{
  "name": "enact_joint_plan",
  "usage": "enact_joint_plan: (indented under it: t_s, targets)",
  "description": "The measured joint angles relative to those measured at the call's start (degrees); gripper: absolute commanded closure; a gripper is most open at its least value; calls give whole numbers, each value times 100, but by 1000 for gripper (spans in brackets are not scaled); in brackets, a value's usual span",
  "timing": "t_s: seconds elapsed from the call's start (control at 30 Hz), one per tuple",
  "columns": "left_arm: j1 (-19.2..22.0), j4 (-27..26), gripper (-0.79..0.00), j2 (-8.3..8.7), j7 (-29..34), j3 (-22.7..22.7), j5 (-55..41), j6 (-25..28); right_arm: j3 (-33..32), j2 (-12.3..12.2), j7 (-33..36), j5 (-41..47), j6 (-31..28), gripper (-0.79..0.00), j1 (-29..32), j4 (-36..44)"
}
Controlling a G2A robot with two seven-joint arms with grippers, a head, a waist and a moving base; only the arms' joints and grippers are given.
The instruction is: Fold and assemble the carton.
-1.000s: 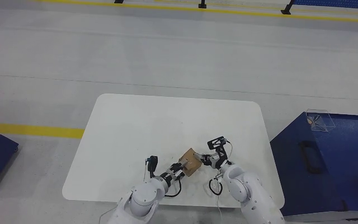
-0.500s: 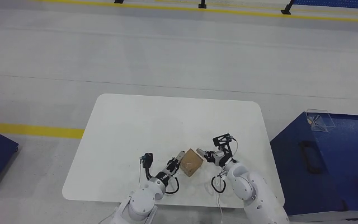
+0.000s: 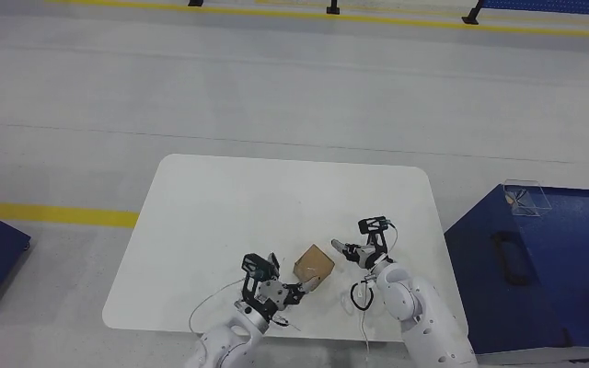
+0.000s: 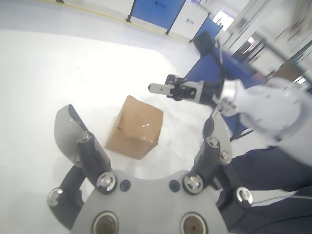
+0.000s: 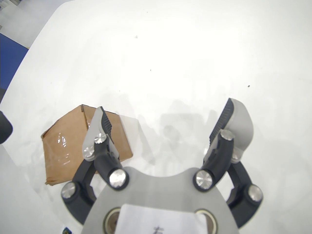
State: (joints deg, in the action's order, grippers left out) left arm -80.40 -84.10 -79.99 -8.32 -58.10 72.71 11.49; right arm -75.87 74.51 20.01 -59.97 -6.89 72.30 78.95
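White arms (image 3: 416, 308), black cables (image 3: 355, 301), grey silver-screwed left tool (image 4: 141, 111), right tool (image 5: 165, 103).

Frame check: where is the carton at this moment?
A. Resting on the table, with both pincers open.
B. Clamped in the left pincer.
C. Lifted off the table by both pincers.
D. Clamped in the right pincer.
A: the carton sits on the table, and the left pincer and right pincer both stand wide open, neither shut on it.

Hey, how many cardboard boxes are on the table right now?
1. The carton sits near the table's robot-side edge, between the left claw and right claw, both open, neither gripping it.
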Motion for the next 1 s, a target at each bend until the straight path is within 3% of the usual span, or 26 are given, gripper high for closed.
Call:
enact_joint_plan:
  t_s: [0.2, 0.47, 0.53, 0.63, 0.7, 0.73, 1.0]
  targets:
    - [346, 627, -785, -87, -9, 553, 1702, -881, 12, 4, -43, 53, 42, -785, -28, -74]
    - [925, 1244, -776, -265, 125, 876, 1642, -1000, 12, 4, -42, 53, 41, -785, -28, -74]
    - [1004, 1325, -425, -293, 181, 913, 1600, -996, 12, 4, -42, 53, 41, -785, -28, -74]
    - [1113, 1457, -296, -331, 218, 958, 1564, -993, 12, 4, -42, 53, 41, -785, -28, -74]
    - [1152, 1522, -142, -353, 220, 974, 1512, -987, 12, 4, -42, 53, 41, -785, -28, -74]
    - [1163, 1536, 0, -360, 224, 977, 1472, -967, 12, 4, -42, 53, 41, -785, -28, -74]
    - [1117, 1480, 0, -390, 198, 912, 1260, -987, 12, 4, -42, 53, 41, -785, -28, -74]
